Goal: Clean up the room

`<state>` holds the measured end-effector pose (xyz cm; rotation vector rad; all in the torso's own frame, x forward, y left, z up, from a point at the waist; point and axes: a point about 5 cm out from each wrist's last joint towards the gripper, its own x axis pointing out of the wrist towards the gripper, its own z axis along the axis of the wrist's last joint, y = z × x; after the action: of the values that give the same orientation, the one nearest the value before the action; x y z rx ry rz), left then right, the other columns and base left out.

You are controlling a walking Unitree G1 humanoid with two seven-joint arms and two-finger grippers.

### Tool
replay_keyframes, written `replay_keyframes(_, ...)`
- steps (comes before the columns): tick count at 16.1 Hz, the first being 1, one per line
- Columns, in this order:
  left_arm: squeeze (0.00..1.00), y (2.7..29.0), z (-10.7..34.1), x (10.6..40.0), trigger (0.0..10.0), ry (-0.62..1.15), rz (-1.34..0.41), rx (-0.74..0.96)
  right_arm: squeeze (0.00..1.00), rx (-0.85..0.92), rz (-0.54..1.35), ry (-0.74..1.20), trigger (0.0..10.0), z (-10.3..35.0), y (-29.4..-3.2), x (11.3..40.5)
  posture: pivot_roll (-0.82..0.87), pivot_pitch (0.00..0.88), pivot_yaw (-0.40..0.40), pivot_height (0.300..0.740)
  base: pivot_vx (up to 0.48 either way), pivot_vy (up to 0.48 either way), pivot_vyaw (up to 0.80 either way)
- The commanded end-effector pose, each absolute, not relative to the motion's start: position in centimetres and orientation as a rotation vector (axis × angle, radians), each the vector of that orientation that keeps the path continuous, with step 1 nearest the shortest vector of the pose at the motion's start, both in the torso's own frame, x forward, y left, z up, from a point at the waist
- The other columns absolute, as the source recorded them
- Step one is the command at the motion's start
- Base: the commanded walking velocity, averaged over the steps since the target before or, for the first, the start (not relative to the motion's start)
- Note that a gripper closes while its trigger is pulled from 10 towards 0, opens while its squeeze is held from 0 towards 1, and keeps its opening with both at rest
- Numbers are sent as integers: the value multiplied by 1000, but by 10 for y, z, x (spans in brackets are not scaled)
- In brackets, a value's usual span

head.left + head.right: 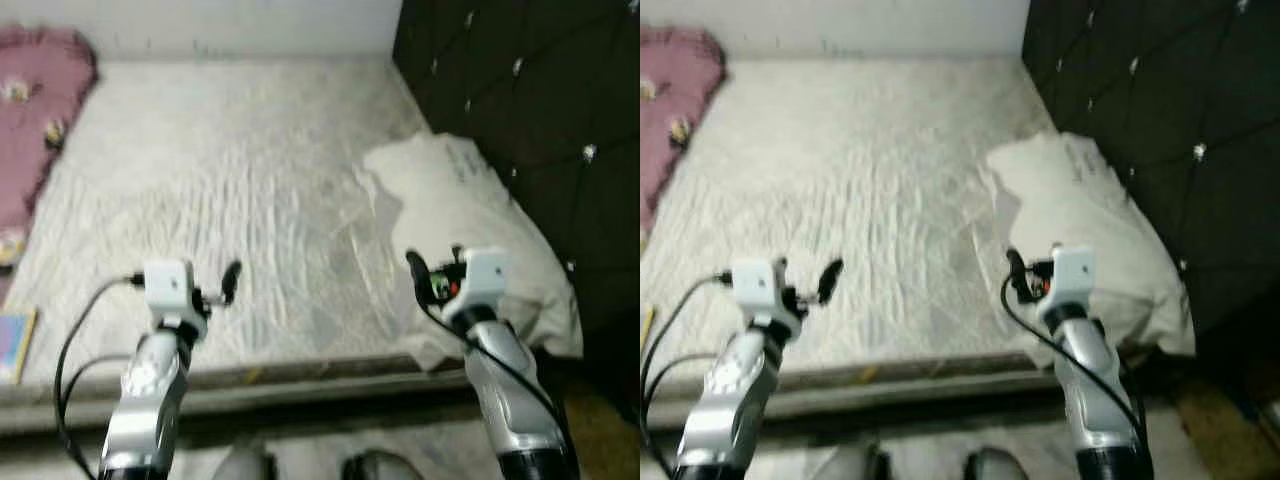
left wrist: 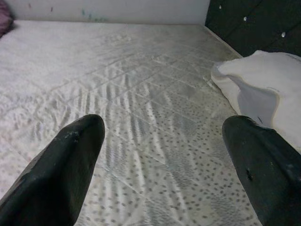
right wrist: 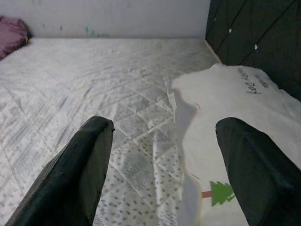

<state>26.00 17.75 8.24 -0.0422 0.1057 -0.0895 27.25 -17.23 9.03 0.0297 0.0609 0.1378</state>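
While both arms hover over the near edge of the bed (image 1: 200, 150), the thing you will most likely deal with is the white pillow (image 1: 470, 210), which lies on the mattress at the robot's right, slumped against the dark tufted headboard (image 1: 530, 90). Its near end hangs a little past the mattress edge.

Your right gripper (image 3: 162, 165) has its fingers spread wide and holds nothing; in its wrist view the pillow's near corner sits just ahead, partly between the fingers but not touched. Your left gripper (image 2: 162, 160) is likewise released and empty, above bare quilted mattress, well apart from the pillow.

Expect the pillow to be light and very soft. It will sag and fold wherever you lift it, so a pinch on the middle will only gather loose case fabric. I would take it at a corner or along the near edge, where the case bunches into a fold your fingers can close around. The cloth looks smooth, so a shallow pinch may slip; go deep enough to catch filling too. It is not fragile, so squeeze firmly.

A pink blanket (image 1: 40, 110) lies crumpled at the far left of the bed, equally limp. A small flat book-like item (image 1: 15, 345) rests on the bed at its near left corner.
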Motion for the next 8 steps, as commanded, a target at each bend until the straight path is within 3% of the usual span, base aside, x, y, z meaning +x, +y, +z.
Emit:
replay_keyframes(1, 0, 185, 84, 259, 10000, 101, -72, -26, 0, 34, 146, 37, 10000, 95, -168, 275, 7, 78, -37, 740, 0, 480, 0)
replay_keyframes(8, 0, 186, 84, 257, 10000, 103, -72, -24, 0, 29, 159, 41, 10000, 95, -168, 274, 6, 95, -38, 740, 0, 480, 0)
